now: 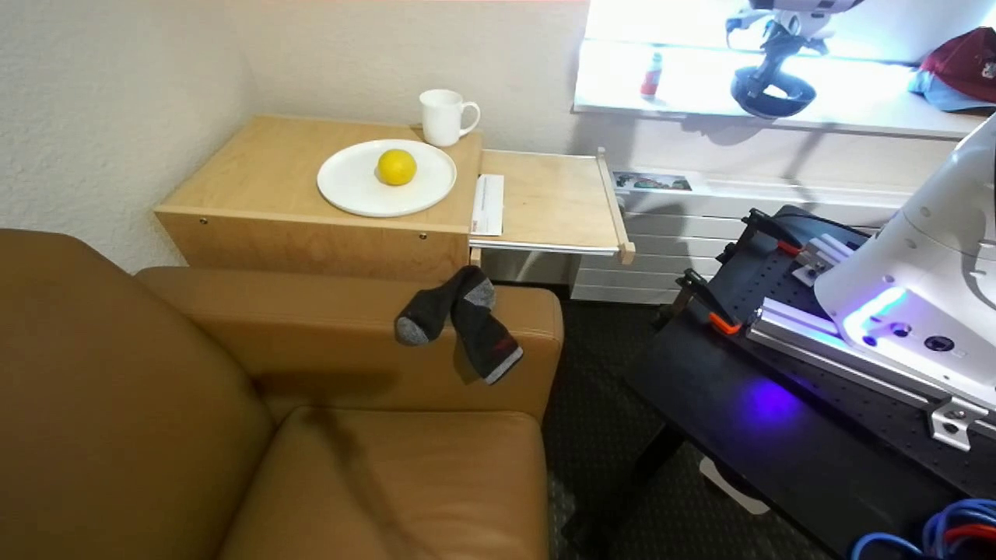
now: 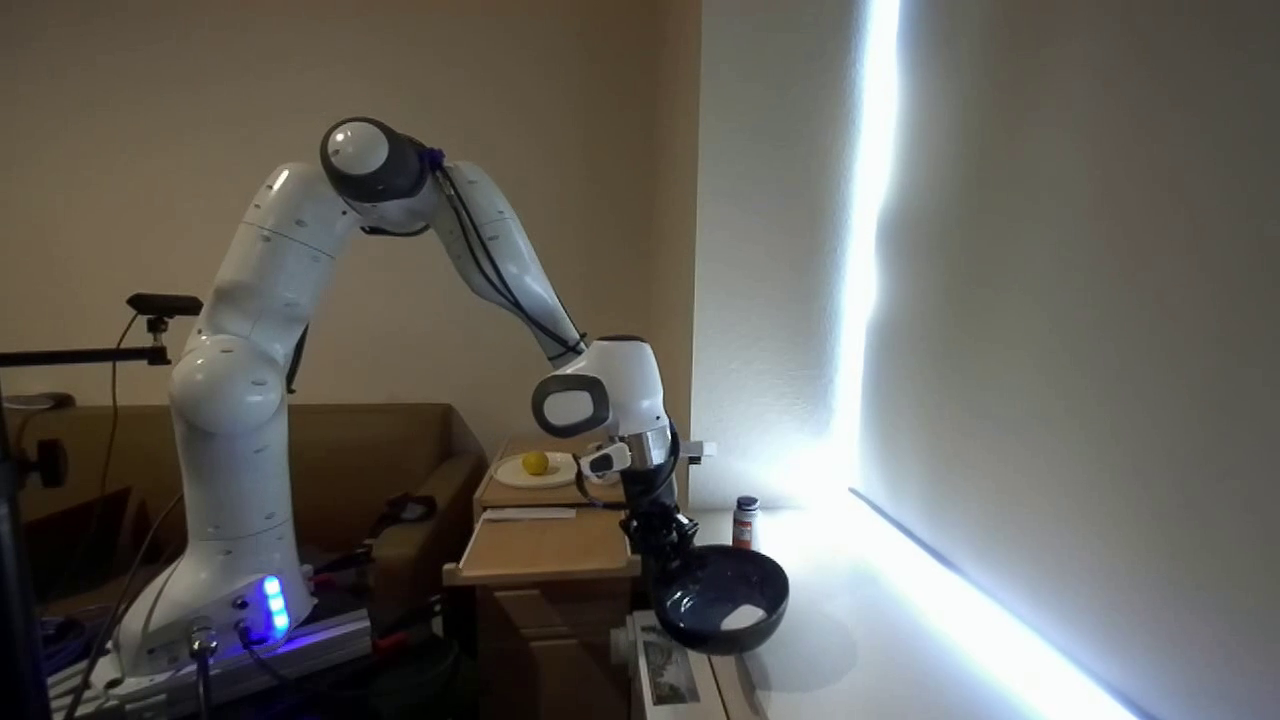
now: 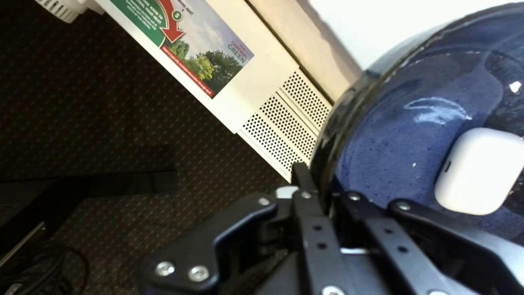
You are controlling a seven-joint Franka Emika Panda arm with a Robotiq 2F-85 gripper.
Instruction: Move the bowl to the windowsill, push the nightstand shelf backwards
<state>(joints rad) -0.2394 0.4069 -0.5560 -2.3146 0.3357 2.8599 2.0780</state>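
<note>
In an exterior view, the round, glossy, dark bowl (image 2: 720, 600) is held tilted at the front edge of the smooth white windowsill (image 2: 900, 650), contact unclear; setting it down seems the step in hand, probably calling for a shift inward, levelling, then release. In an exterior view, the flat, pale-wood nightstand shelf (image 1: 552, 194) stands pulled out, its push left to do. In the wrist view, the black end effector (image 3: 323, 188) pinches the bowl's rim; the speckled blue interior looks like glazed ceramic, and a smooth white rounded case (image 3: 481, 171) lies there.
</note>
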